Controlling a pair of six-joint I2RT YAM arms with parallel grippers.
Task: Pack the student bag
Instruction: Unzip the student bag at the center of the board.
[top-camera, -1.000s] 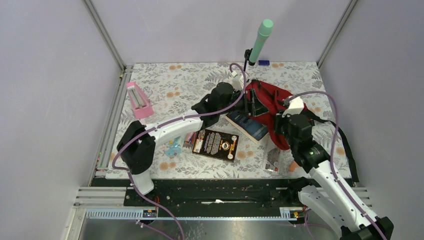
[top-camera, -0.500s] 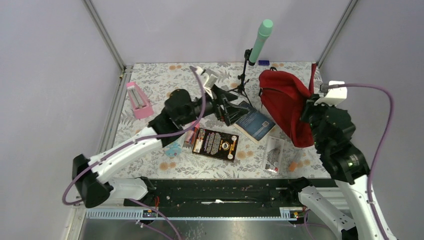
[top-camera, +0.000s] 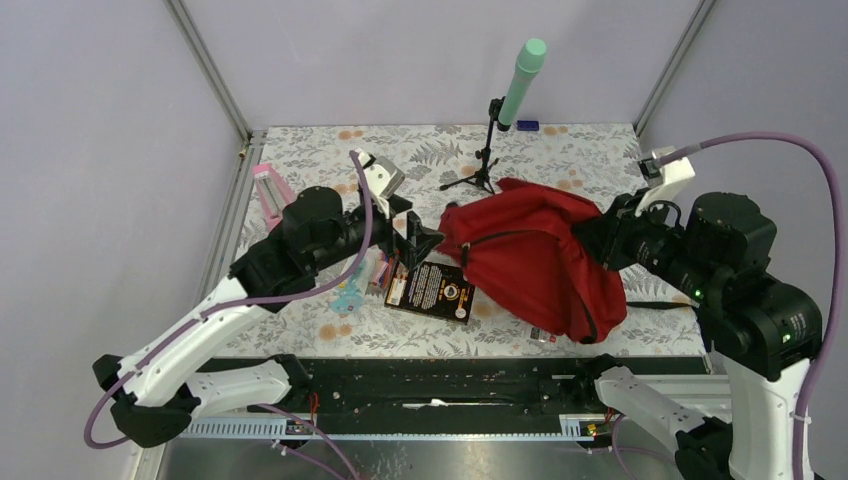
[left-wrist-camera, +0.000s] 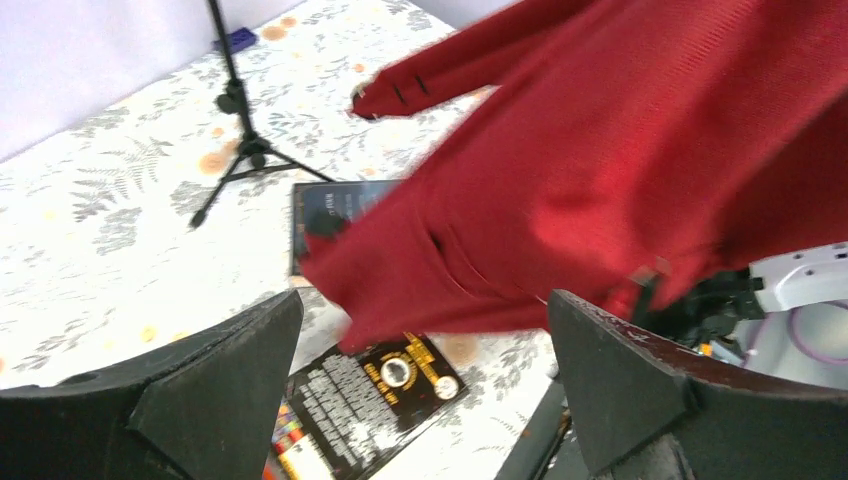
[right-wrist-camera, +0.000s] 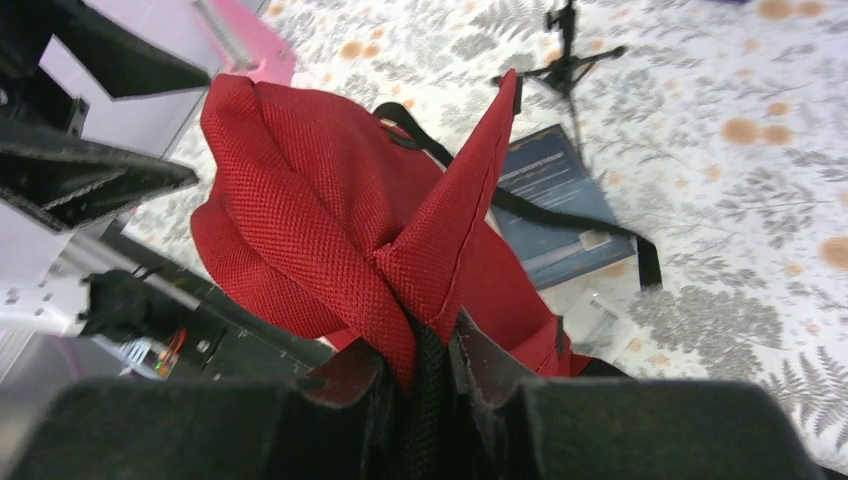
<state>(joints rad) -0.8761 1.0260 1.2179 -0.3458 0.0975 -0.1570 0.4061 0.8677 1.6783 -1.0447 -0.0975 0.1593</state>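
Note:
The student bag (top-camera: 540, 250) is a dark-red fabric backpack, hanging in the air over the middle right of the table. My right gripper (top-camera: 603, 238) is shut on a fold of its red cloth and black strap, seen up close in the right wrist view (right-wrist-camera: 425, 350). My left gripper (top-camera: 420, 238) hangs open just left of the bag, touching nothing. Its wrist view shows the bag (left-wrist-camera: 620, 150) hanging in front of the open gripper (left-wrist-camera: 422, 305) and the black book (left-wrist-camera: 375, 395) below it.
A black book (top-camera: 432, 288) lies left of the bag, with coloured pencils (top-camera: 378, 270) and a light-blue item (top-camera: 347, 298) beside it. A blue book (right-wrist-camera: 555, 200) lies under the bag's edge. A tripod (top-camera: 484, 150) with a green cylinder (top-camera: 522, 80) stands behind. A pink object (top-camera: 268, 190) sits far left.
My right arm has lifted the bag and swung it left over the blue book. My left gripper has opened wide and drawn back to the left.

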